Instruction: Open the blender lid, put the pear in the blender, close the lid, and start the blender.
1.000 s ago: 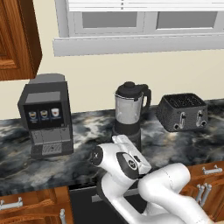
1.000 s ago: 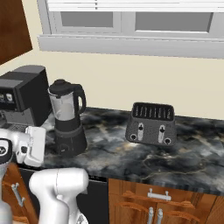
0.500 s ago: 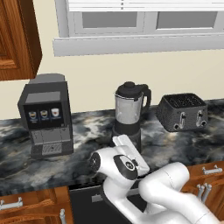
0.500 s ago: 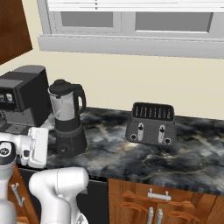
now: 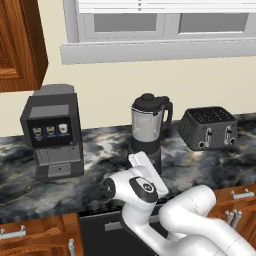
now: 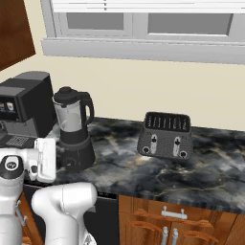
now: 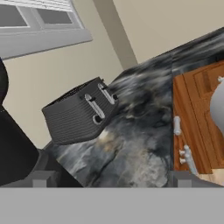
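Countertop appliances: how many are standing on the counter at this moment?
3. The coffee machine stands at the left, the blender in the middle just beyond the arm, and the toaster at the right. More may sit outside the frame.

The arm covers the foot of the blender [image 5: 148, 131], and the coffee machine [image 6: 21, 110] stands fully in view at the picture's left.
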{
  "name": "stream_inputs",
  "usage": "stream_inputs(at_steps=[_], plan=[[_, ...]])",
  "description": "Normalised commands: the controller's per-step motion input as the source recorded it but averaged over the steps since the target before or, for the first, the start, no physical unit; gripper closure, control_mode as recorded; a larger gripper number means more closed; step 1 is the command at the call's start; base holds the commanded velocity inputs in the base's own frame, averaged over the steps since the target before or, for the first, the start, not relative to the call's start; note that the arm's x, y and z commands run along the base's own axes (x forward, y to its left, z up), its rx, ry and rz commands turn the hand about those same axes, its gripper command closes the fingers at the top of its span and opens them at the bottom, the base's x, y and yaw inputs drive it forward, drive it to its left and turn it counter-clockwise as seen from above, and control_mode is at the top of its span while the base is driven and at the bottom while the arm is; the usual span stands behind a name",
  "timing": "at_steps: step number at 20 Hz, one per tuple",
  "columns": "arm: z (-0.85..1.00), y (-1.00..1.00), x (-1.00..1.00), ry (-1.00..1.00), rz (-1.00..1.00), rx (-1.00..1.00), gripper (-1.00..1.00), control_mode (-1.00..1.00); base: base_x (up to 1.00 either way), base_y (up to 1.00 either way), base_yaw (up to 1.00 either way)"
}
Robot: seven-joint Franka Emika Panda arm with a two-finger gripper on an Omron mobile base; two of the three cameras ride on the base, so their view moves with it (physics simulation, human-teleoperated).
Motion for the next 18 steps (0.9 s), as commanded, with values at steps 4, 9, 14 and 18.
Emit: stream_inputs(at_steps=[4,9,14,18], plan=[[-0.18,0.00,0.18,-0.07,0.00,-0.01,-1.00,-1.00,0.00,0.00,0.00],[-0.15,0.00,0.19,-0.06,0.00,0.00,-1.00,-1.00,0.00,0.00,0.00],[-0.14,0.00,0.21,-0.07,0.00,0.00,-1.00,-1.00,0.00,0.00,0.00],[-0.14,0.00,0.21,-0.07,0.01,0.00,-1.00,-1.00,0.00,0.00,0.00]])
